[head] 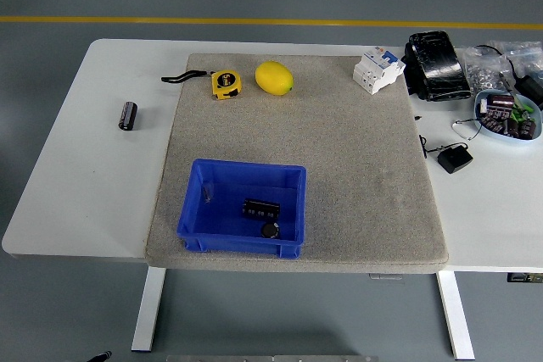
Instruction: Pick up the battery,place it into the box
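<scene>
Neither hand in my view right now, so I can't tell what the fingers are doing. Nearest me: blue box on the grey mat, close to the mat's front edge. Inside it I see a dark battery pack lying flat and a small round black piece just in front of it, both toward the box's right half. Left of the mat, on the bare desk, one black cylinder battery lies on its own. Far edge of the mat: yellow tape measure, lemon just beside it, white breaker at the right corner. Right of the mat: black adapter, a tray of parts, black wrapped block.
</scene>
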{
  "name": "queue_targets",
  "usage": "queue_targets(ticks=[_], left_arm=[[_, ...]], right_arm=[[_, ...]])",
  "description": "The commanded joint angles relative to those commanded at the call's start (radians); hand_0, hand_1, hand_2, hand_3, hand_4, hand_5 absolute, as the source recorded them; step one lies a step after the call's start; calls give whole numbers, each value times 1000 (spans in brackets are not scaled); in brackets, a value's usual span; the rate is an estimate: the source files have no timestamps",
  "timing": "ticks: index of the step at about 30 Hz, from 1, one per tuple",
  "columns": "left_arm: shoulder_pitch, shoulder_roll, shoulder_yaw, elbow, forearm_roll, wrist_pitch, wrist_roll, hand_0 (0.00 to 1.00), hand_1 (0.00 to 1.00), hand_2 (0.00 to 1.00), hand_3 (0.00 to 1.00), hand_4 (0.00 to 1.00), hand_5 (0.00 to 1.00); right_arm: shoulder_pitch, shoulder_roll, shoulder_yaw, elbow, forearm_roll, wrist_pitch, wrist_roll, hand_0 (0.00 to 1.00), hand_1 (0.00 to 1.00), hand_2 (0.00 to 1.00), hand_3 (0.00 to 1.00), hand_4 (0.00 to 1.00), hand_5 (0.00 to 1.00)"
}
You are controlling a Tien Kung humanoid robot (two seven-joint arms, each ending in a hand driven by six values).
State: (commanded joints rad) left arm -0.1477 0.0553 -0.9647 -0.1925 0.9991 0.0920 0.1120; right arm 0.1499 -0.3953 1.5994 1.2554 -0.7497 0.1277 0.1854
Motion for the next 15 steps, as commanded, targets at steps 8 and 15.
queue_targets(ticks=[8,15], left_arm=[[-4,-3,-6,1,17,-2,1,725,785,811,633,726,600],[-8,-3,-10,3,21,-2,-2,742,783,810,636,725,595]], right_arm=[[-98,109,91,19,-107,38,-41,786,765,853,950,998,651],[-166,188,153,72,-140,48,-47,867,836,878,912,998,895]])
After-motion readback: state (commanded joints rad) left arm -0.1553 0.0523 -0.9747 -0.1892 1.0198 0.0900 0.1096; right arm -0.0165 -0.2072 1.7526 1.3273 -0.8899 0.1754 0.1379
